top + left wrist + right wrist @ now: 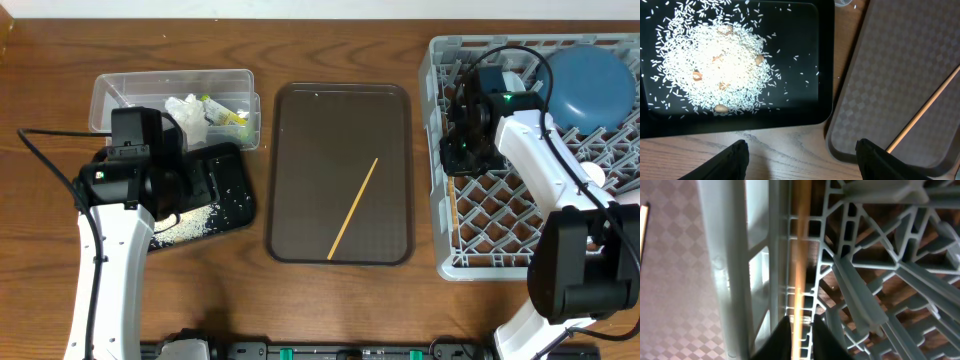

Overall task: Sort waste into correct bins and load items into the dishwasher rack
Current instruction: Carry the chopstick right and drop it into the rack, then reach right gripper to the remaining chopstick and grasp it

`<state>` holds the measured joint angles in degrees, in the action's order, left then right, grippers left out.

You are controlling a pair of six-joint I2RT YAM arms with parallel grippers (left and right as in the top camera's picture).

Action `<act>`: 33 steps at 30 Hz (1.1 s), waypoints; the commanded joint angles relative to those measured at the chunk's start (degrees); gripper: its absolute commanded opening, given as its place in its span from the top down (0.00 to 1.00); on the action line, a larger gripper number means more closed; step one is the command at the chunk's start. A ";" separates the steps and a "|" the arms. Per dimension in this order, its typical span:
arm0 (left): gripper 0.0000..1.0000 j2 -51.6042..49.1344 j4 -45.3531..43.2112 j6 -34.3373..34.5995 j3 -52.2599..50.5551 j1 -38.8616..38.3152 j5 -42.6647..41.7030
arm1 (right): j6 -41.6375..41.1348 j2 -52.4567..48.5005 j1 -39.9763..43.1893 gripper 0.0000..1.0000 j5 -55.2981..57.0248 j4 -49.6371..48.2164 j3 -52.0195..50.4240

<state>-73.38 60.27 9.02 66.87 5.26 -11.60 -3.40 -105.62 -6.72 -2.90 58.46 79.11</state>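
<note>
My right gripper (802, 330) is opening to let go of a thin wooden chopstick (801, 270) along the left wall of the grey dishwasher rack (500, 250); the overhead view shows the gripper (462, 150) over that edge. A second chopstick (353, 208) lies on the brown serving tray (300, 150). My left gripper (801, 150) is open and empty above the black tray (805, 60). The black tray holds a heap of rice scraps (720, 65). The clear tub (120, 90) holds white tissue (190, 108) and a yellow-green wrapper (225, 112).
A blue round dish (590, 85) rests in the rack's far right corner. Loose rice (185, 225) lies on the black tray. The cups are not clearly visible.
</note>
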 commanded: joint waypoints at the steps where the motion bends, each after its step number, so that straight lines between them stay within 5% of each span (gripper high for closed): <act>1: 0.28 0.28 0.33 -0.11 0.46 0.24 0.72 | 0.42 0.37 -0.26 0.79 -0.61 -0.33 -0.04; 4: 0.28 0.31 0.33 -0.13 0.46 0.24 0.72 | 0.24 1.68 -0.22 0.71 -0.59 -0.28 0.11; 18: 0.28 0.31 0.31 -0.13 0.46 0.24 0.72 | -0.26 16.06 -2.19 0.71 -10.43 -9.07 1.90; 33: 0.28 0.28 0.33 -0.13 0.46 0.24 0.72 | -22.12 -0.98 -24.30 0.62 -9.38 -8.48 1.66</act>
<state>-73.38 60.27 9.02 66.87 5.26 -11.57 -17.82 -102.67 -27.44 -12.99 49.67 80.66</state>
